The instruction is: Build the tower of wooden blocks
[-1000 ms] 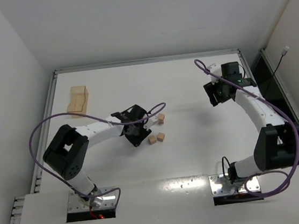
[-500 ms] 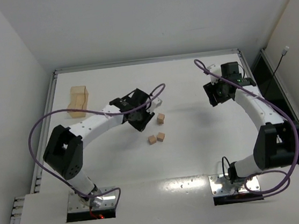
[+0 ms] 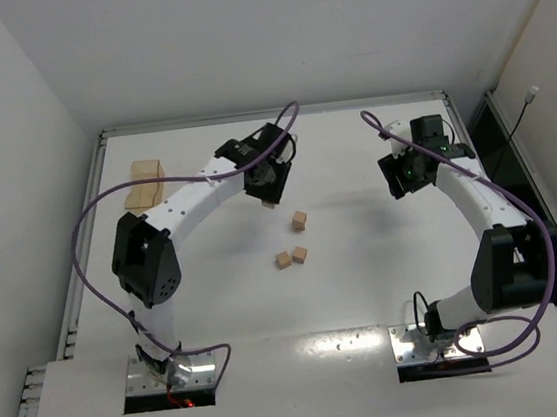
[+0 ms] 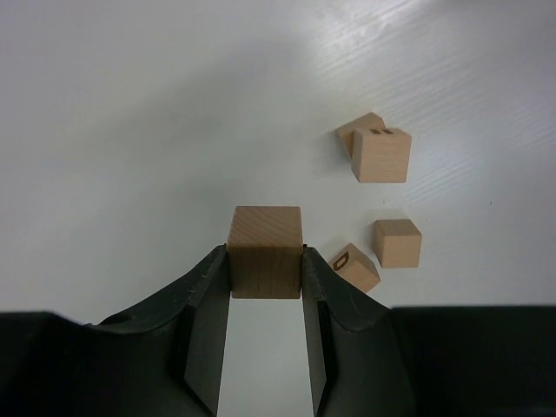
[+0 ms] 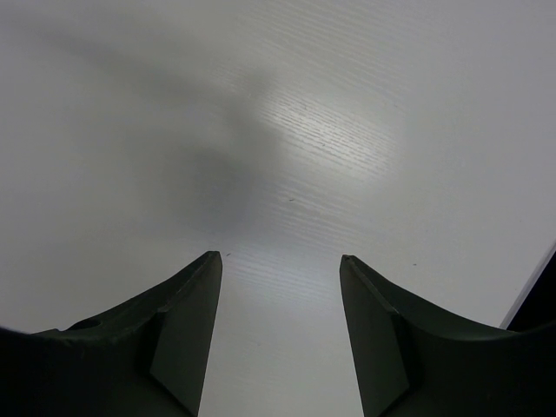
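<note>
My left gripper is shut on a small tan wooden cube and holds it above the white table, toward the far middle. The cube peeks out under the fingers in the top view. Four cubes rest on the table nearer the arms: two stacked, one on top of the other, and a touching pair, one plain, one marked with a dark letter. My right gripper is open and empty at the far right.
A larger light wooden tray lies at the far left near the table's raised rim. The left arm's purple cable loops over the left side. A dark gap runs past the right edge.
My left arm has swung away from the loose cubes toward the far side, carrying the cube with it. The right arm has not moved.
</note>
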`<state>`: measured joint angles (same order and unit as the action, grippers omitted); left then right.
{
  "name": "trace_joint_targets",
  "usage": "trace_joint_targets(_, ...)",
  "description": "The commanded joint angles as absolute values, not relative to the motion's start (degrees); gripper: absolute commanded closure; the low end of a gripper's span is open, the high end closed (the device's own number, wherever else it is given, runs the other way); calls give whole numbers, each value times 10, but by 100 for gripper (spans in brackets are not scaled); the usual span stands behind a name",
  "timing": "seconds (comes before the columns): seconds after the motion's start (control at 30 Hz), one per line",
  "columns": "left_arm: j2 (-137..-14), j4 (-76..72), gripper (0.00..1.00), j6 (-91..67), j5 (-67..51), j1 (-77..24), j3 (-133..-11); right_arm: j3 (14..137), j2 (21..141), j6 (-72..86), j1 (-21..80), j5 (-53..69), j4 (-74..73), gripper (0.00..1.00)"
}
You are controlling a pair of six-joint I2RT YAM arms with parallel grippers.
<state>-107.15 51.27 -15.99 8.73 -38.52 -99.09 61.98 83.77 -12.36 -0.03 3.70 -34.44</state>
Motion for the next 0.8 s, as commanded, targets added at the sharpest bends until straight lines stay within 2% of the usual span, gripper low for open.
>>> trace_joint_targets(0.0, -1100, 558, 100, -193, 48, -381, -1021, 645, 838, -115, -4, 49, -337, 46)
trace_joint_targets(0.43, -1139, 558, 100, -199, 51, -430, -1080, 645, 838, -115, -4, 43, -342, 46)
trace_joint_targets(0.77, -1186, 548, 100, -259, 76, -458, -1106, 645, 838, -110, -4, 37, -342, 46)
